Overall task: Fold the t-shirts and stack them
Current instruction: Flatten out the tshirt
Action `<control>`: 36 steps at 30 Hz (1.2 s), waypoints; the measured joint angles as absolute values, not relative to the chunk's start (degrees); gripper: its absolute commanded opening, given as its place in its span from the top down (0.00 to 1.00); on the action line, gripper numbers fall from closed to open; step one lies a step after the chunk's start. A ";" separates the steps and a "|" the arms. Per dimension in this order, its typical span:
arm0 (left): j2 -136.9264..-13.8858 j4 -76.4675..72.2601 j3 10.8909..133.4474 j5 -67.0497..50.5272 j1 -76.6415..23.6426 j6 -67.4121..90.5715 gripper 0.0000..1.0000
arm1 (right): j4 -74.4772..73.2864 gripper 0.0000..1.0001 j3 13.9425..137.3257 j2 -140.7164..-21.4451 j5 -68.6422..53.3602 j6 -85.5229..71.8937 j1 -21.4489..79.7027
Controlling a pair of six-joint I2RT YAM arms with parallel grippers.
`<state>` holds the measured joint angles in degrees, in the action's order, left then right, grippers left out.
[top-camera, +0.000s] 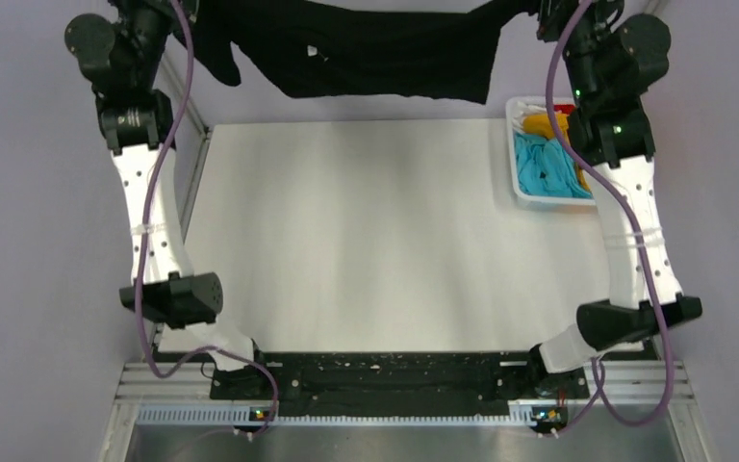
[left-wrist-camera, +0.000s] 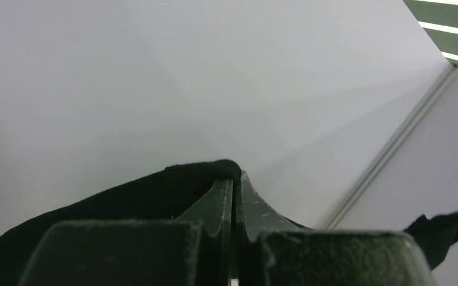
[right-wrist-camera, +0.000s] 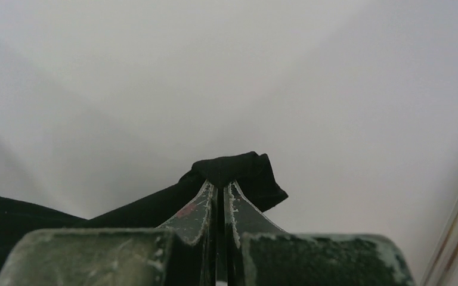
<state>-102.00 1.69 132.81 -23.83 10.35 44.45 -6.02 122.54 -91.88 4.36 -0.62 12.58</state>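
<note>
The large black t-shirt [top-camera: 366, 53] hangs stretched between both arms, raised above the far edge of the table. My left gripper [left-wrist-camera: 236, 179] is shut on its left edge, black cloth [left-wrist-camera: 155, 190] draped over the fingertips. My right gripper [right-wrist-camera: 220, 183] is shut on its right edge, a bunch of black cloth [right-wrist-camera: 238, 170] at the tips. In the top view both grippers are at the top edge, mostly cut off. The sky-blue shirt [top-camera: 547, 166], orange shirt [top-camera: 545, 123] and bits of white and red cloth lie in the basket.
The white plastic basket [top-camera: 518, 183] stands at the far right of the white table [top-camera: 346, 241], beside the right arm. A metal frame rail [top-camera: 192, 144] runs along the table's left side. Grey walls surround the table.
</note>
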 measured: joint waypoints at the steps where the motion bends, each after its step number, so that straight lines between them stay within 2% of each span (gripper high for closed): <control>1: -99.37 1.02 130.34 -24.25 10.35 43.81 1.00 | -5.34 1.00 119.20 -89.19 3.55 -0.62 12.58; 4: -89.71 -2.44 117.91 -25.02 10.35 40.84 1.00 | -4.25 1.00 109.56 -82.35 -0.25 -0.91 12.60; 9: -76.71 -4.32 88.18 -20.93 10.37 36.47 1.00 | -7.70 1.00 89.84 -73.30 -7.73 -4.82 12.60; 13: -75.42 1.15 70.35 -16.45 10.41 35.38 1.00 | -13.61 1.00 72.60 -69.21 -12.43 -13.26 12.62; 18: -75.48 12.43 55.70 -11.18 10.41 35.59 1.00 | -25.63 1.00 62.02 -69.52 -18.72 -20.78 12.71; 22: -75.48 19.59 52.45 -7.68 10.39 35.59 1.00 | -35.18 1.00 57.74 -69.47 -19.00 -22.39 12.75; 29: -77.12 29.95 54.70 0.40 10.41 35.59 1.00 | -51.29 1.00 57.43 -71.05 -17.67 -21.02 12.75; 36: -77.89 37.08 64.07 0.93 10.39 35.31 1.00 | -62.46 1.00 68.38 -73.67 -20.60 -18.52 12.71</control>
<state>-77.89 37.08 64.07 0.93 10.39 35.31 -62.46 68.38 -73.67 -20.60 -18.52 12.71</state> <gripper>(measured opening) 0.016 0.014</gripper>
